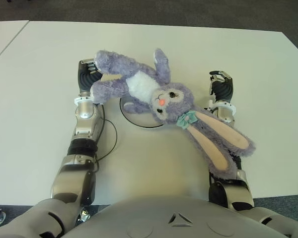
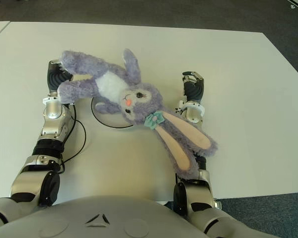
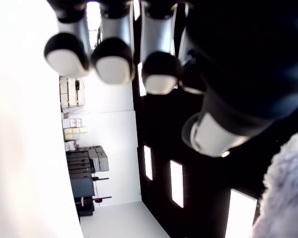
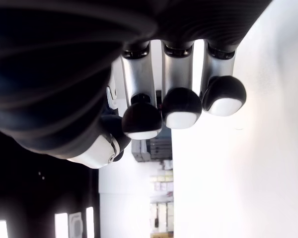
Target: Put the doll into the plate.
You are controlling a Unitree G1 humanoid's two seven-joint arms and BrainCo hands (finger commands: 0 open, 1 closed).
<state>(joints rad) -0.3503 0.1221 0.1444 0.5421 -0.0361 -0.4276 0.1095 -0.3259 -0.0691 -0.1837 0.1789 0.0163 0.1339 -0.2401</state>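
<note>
A purple plush bunny doll (image 1: 159, 94) with a white belly and long pink-lined ears sprawls across the middle of the table. Its body covers most of a round white plate (image 1: 141, 125), of which only the near rim shows. The doll's legs lie over my left hand (image 1: 87, 72), whose loosely curled fingers (image 3: 109, 64) hold nothing; purple fur (image 3: 283, 198) shows just beside it. The ears drape over my right forearm. My right hand (image 1: 221, 85) is to the right of the doll's head, its fingers (image 4: 181, 106) relaxed and holding nothing.
The white table (image 1: 39, 99) stretches wide on both sides and behind the doll. A second table edge (image 1: 5, 34) shows at the far left, and dark carpet (image 1: 164, 12) lies beyond the far edge.
</note>
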